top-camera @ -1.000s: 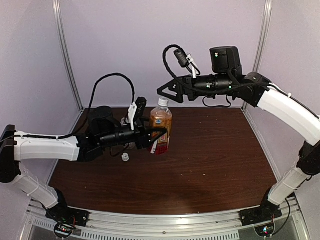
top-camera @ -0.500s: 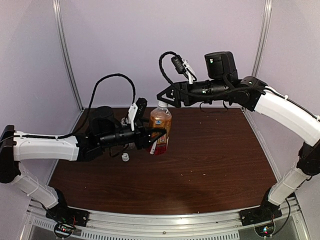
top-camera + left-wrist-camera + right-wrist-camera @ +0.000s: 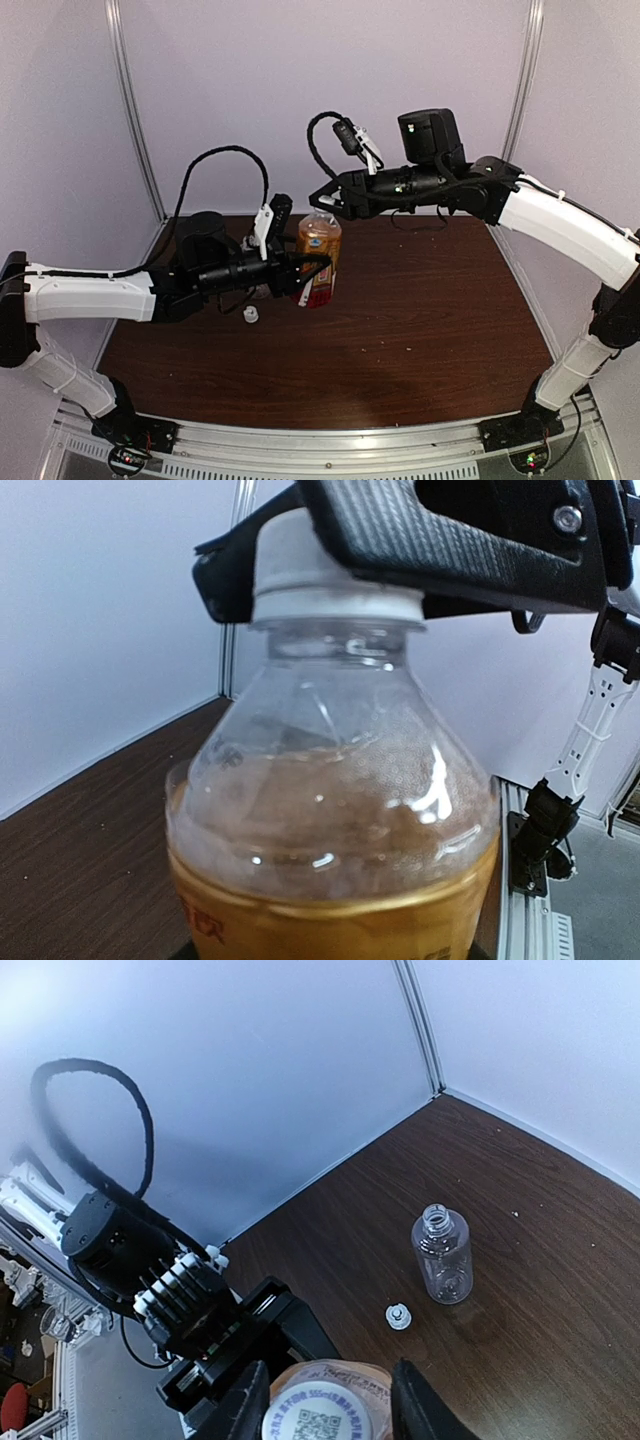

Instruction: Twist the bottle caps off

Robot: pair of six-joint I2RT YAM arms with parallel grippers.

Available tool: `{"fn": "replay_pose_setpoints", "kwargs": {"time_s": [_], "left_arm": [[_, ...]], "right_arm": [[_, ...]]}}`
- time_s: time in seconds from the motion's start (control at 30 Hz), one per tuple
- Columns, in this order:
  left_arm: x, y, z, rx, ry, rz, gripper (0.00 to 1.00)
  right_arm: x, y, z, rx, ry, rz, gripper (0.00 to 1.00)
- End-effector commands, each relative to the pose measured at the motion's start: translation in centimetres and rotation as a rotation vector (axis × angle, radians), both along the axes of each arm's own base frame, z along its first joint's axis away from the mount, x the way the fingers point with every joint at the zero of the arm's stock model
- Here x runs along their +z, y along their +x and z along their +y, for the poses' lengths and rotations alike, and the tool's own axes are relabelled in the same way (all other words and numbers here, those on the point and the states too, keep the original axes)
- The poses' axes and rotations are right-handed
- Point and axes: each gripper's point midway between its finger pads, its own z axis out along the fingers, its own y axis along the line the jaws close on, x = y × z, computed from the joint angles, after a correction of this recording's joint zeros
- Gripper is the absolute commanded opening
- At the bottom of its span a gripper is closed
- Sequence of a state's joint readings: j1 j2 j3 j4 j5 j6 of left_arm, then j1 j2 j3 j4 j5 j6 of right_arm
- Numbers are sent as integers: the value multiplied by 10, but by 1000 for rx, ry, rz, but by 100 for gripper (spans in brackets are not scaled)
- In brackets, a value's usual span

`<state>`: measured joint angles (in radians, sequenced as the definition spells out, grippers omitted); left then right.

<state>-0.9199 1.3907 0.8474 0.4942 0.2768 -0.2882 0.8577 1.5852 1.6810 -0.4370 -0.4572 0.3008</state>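
Observation:
The amber bottle (image 3: 321,250) with a red-and-white label is held upright in the air above the table. My left gripper (image 3: 315,272) is shut on its body from the left. Its white bottle cap (image 3: 300,570) is on the neck, printed top showing (image 3: 318,1415). My right gripper (image 3: 330,1370) reaches in from the right (image 3: 325,203), its black fingers (image 3: 450,550) shut against the cap's two sides. A clear bottle (image 3: 442,1255) stands uncapped, and a loose white cap (image 3: 398,1316) lies beside it on the table (image 3: 250,315).
The dark wood table (image 3: 430,310) is enclosed by pale walls with metal corner posts (image 3: 135,110). The left arm's black cable (image 3: 225,155) loops above the wrist. The arm bases sit on the rail at the near edge (image 3: 320,440).
My right gripper moved left and down onto the amber bottle's cap and closed its jaws around it. The left gripper and the bottle stayed put.

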Motion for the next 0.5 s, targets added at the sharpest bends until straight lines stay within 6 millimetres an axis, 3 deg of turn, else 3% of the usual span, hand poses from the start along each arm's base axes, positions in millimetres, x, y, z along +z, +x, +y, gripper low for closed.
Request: {"fn": "replay_pose_setpoints", "kwargs": {"time_s": [0.0, 0.3, 0.47], "left_arm": [[36, 0, 4, 12, -71, -73, 18], [32, -1, 4, 3, -76, -61, 17], [36, -8, 2, -31, -93, -72, 17]], "right_arm": [[3, -4, 4, 25, 22, -2, 35], [9, -10, 0, 43, 40, -48, 1], [16, -17, -2, 89, 41, -109, 0]]}}
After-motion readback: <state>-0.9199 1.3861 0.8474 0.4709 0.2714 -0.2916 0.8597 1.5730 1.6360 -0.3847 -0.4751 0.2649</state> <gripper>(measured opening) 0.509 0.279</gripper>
